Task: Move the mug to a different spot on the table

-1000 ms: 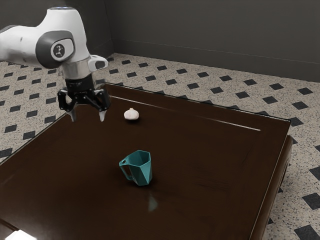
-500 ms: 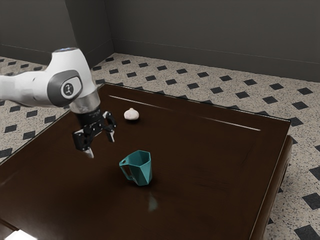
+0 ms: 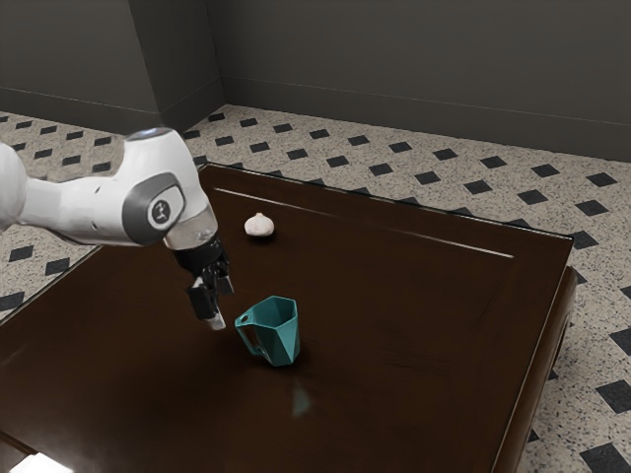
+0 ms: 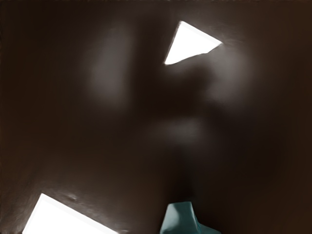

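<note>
Teal mug (image 4: 181, 220) edge, dark glossy table (image 4: 87, 126), 2 bright reflections (image 4: 189, 45)

Exterior camera: raised, off table (image 3: 424, 296) corner, looking down toward far wall (image 3: 414, 49). Wrist camera: close above table (image 4: 97, 122), facing down. Shared: table surface, part of mug (image 3: 273, 331) (image 4: 181, 219).

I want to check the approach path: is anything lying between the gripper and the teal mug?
Nothing. In the exterior view, only a short strip of bare table separates the gripper from the mug, whose handle is on the gripper's side.
</note>
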{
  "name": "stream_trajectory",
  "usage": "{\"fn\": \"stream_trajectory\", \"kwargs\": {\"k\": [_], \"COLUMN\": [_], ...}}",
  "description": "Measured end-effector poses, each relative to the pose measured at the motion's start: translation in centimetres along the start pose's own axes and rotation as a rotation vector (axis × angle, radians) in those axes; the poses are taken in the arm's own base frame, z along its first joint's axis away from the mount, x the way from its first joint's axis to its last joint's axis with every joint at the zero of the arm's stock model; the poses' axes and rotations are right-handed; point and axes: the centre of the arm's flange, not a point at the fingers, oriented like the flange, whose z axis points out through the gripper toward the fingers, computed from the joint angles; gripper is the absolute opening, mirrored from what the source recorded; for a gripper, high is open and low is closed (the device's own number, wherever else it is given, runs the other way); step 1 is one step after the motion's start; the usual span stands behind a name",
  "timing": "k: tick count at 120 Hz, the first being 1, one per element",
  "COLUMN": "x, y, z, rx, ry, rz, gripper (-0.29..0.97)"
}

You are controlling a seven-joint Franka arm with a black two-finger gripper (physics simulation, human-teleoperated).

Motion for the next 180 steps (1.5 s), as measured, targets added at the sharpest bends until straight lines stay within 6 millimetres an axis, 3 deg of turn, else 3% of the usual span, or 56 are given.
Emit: {"fn": "stream_trajectory", "kwargs": {"k": [81, 180], "x": [-1.7, -1.6], "y": [-0.1, 0.9], "z": [5.1, 7.1], "rx": [0.013, -0.012], "ry": [0.03, 0.034], "rz": [-0.173, -0.176], "gripper": [0.68, 0.68]}}
